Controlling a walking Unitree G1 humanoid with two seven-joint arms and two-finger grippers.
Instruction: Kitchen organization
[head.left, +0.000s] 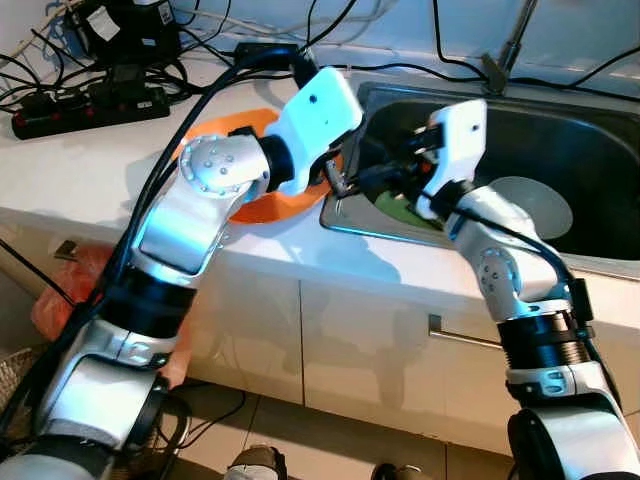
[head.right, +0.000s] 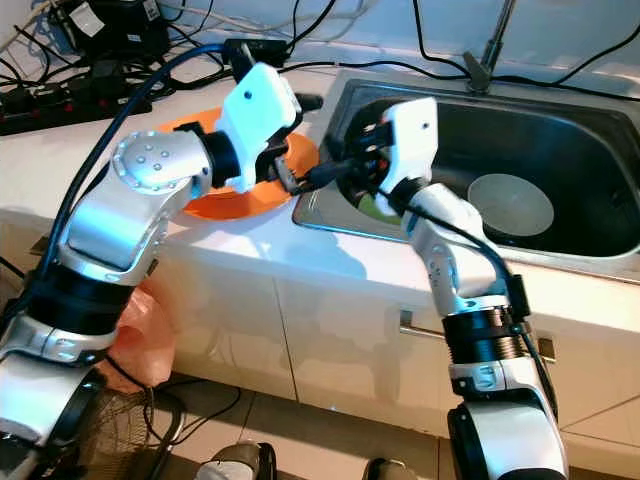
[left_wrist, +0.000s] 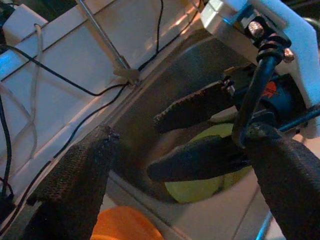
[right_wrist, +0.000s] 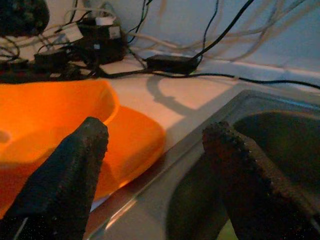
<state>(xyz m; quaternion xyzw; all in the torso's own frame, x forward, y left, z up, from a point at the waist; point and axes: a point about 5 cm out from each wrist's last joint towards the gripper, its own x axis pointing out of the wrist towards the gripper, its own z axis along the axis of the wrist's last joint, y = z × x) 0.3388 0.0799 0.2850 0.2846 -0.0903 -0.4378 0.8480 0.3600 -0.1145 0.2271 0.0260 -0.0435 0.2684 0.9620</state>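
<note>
Your right gripper (left_wrist: 200, 135), centre frame, gapes wide over the green dish (left_wrist: 200, 185); left gripper (head.left: 345, 180), also wide, crowds it — they could collide

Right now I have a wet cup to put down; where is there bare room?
Bare counter lies between the power strip and orange plate. The sink is open right of the white plate. Crowded: its left end, where both hands meet.

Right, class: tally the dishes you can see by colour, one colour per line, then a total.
Orange: 1, the orange plate on the counter.
Green: 1, the green dish inside the sink.
White: 1, the white plate lying in the sink.
Total: 3
</note>
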